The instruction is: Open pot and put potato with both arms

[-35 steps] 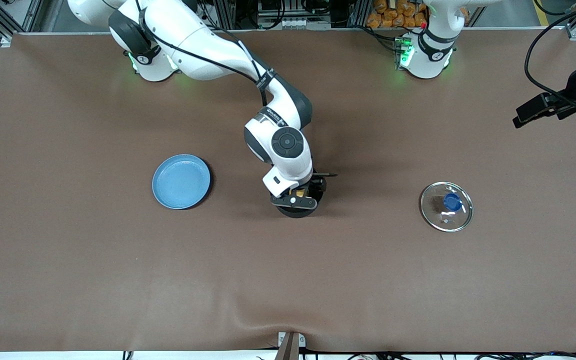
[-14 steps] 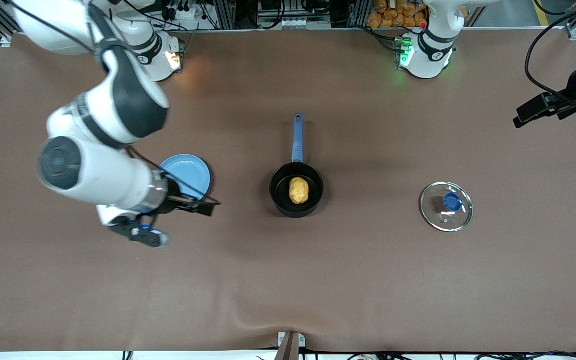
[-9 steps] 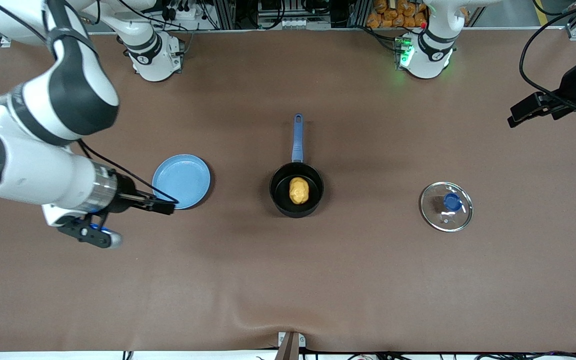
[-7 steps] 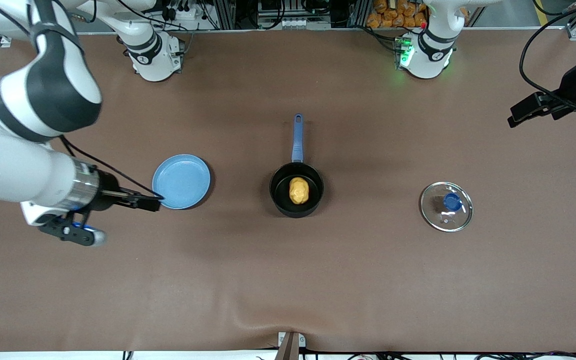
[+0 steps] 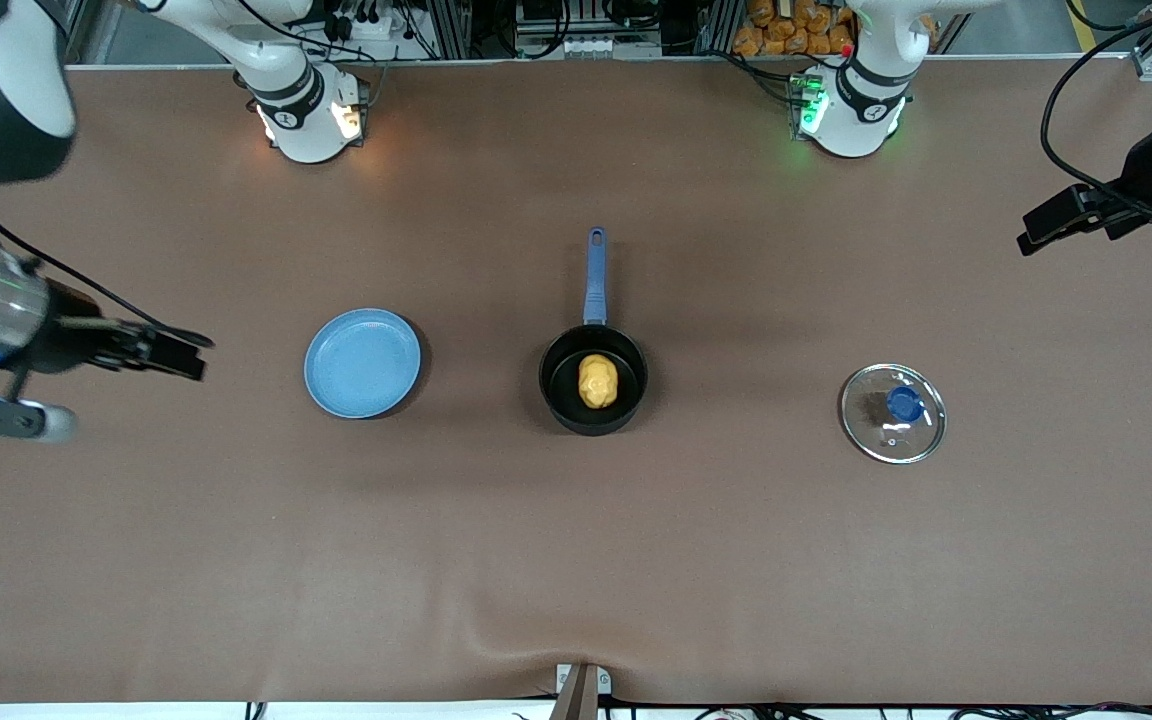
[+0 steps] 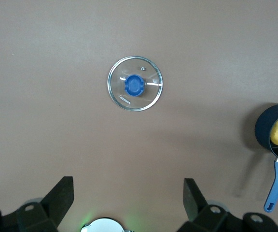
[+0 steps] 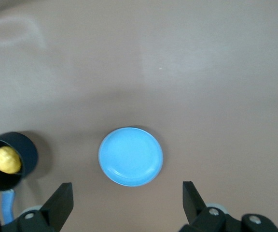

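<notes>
Now potato point(image 5: 596, 382) in pot point(image 5: 593, 415); lid point(image 5: 893, 413) off; grippers open.

The potato point(image 5: 597, 382) sits in the pot point(image 5: 593, 379) at mid-table. The plate point(image 5: 363, 362) lies toward the right arm's end, the lid point(image 5: 893, 412) toward the left arm's end.

High front camera faces the robots' bases; both wrist cameras look straight down from height, sharing the black blue-handled saucepan point(image 5: 593, 380).
</notes>
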